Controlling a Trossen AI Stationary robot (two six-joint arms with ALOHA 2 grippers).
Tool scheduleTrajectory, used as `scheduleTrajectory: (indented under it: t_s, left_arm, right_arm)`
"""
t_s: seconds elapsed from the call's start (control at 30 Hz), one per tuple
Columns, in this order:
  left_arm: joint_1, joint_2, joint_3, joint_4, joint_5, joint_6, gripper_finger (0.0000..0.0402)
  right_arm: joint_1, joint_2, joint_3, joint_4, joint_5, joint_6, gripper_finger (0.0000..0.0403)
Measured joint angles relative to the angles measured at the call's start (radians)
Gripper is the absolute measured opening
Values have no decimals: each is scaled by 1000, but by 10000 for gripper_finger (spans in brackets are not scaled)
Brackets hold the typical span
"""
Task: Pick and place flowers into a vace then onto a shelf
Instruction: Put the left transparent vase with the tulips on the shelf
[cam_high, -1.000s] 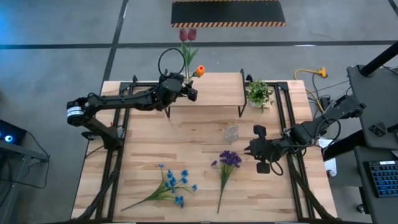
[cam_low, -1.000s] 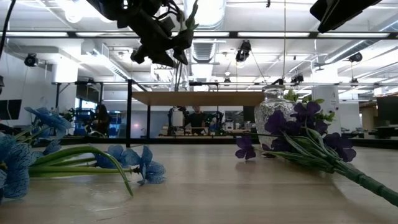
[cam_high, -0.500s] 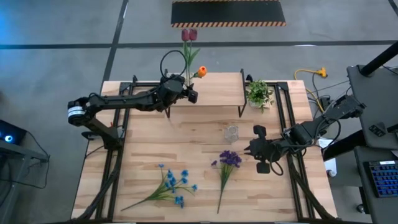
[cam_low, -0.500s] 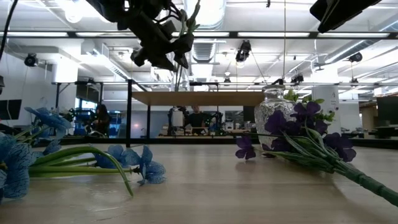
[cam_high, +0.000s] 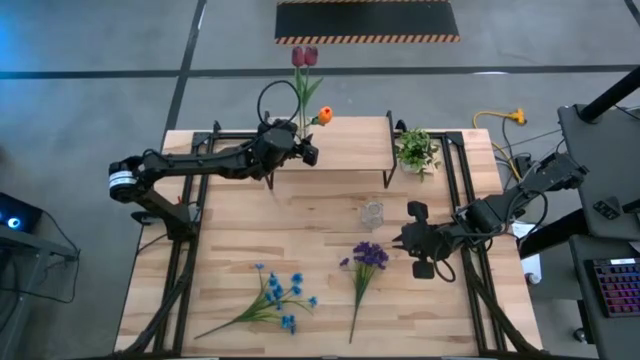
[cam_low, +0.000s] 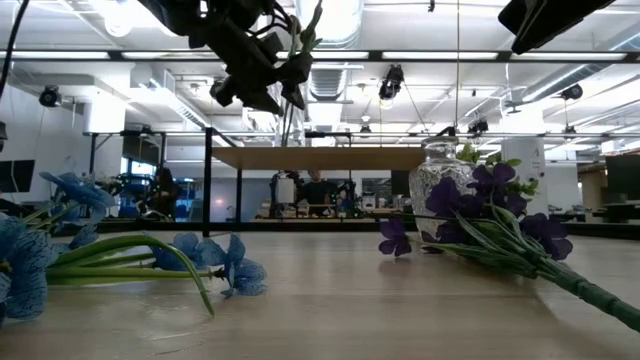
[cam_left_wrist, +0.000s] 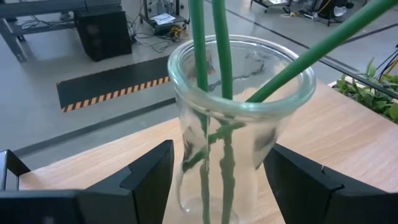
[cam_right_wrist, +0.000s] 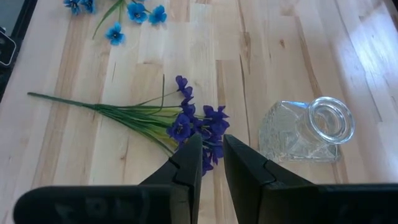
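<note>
A clear glass vase (cam_left_wrist: 239, 106) with three green stems in it stands between the fingers of my left gripper (cam_high: 300, 150), over the left end of the light wood shelf (cam_high: 350, 145). Its dark red tulips (cam_high: 303, 55) and orange bud (cam_high: 323, 115) lean toward the far edge. The purple bunch (cam_high: 366, 258) and the blue spray (cam_high: 277, 298) lie flat on the table. My right gripper (cam_high: 400, 240) hovers shut just right of the purple bunch (cam_right_wrist: 193, 124), touching nothing. My left gripper is part open around the clear vase's body below the rim (cam_left_wrist: 186, 155), no longer pinching it between the two fingers (cam_left_wrist: 149, 177), which come level from the table's left side. The vase stands upright with the stems rising out of it. Whether its base rests on the shelf top, I cannot tell.
A small faceted glass bottle (cam_high: 372, 213) stands on the table between the shelf and the purple bunch. A leafy potted plant (cam_high: 416, 150) sits just right of the shelf. Bare wood lies at the table's left and near right. The shelf top (cam_low: 330, 157) has free room on its right.
My left gripper, with the vase and flowers, has stayed in place at the shelf. It has opened a little around the vase.
</note>
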Motion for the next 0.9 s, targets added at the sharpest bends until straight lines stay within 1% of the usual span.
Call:
scheduleTrajectory:
  t_s: [0.6,0.73,0.9]
  left_arm:
    - [-1,-14,1,2,0,1,229]
    - [-1,-15,2,3,26,26,229]
    - [-2,-15,2,3,34,25,229]
  right_arm:
    - [0,0,-2,-1,0,-4,56]
    - [0,0,-2,-1,0,-8,56]
    - [0,0,-2,-1,0,-11,56]
